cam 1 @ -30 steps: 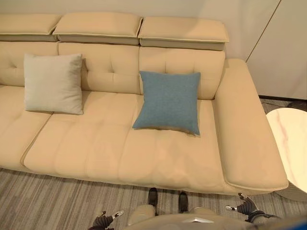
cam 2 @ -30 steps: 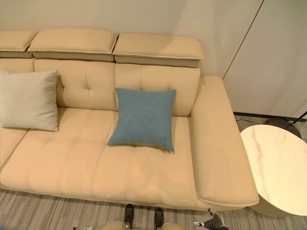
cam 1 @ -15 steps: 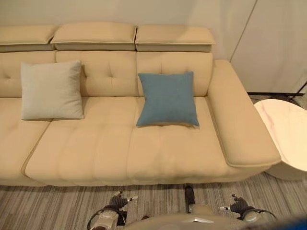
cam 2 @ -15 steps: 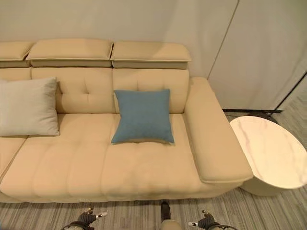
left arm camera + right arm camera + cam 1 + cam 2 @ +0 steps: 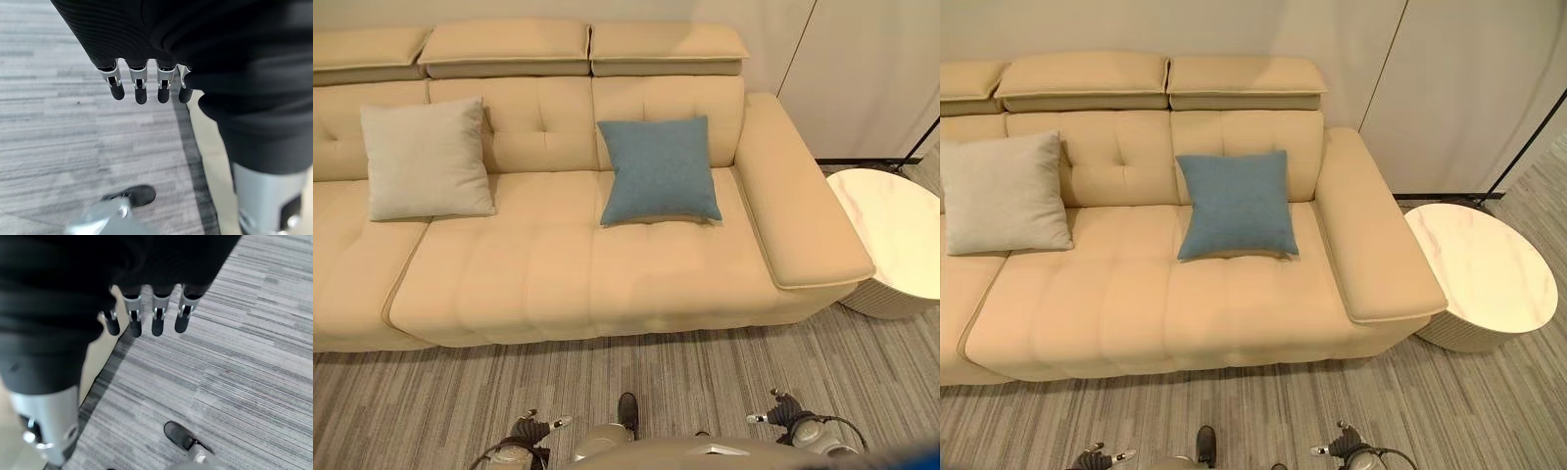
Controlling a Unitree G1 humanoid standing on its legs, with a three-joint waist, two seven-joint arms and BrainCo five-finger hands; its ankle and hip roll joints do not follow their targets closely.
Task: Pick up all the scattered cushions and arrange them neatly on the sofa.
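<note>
Striped carpet (image 5: 705, 372) before sofa (image 5: 568, 284)

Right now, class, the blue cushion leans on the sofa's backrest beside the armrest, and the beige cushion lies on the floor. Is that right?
Not quite. The beige cushion is not on the floor; it leans on the sofa's backrest too, as the left eye view shows. The blue cushion is as you said.

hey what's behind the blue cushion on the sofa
The blue cushion leans against the sofa's tufted backrest, under the right headrest. The backrest patch directly behind it is covered.
</note>
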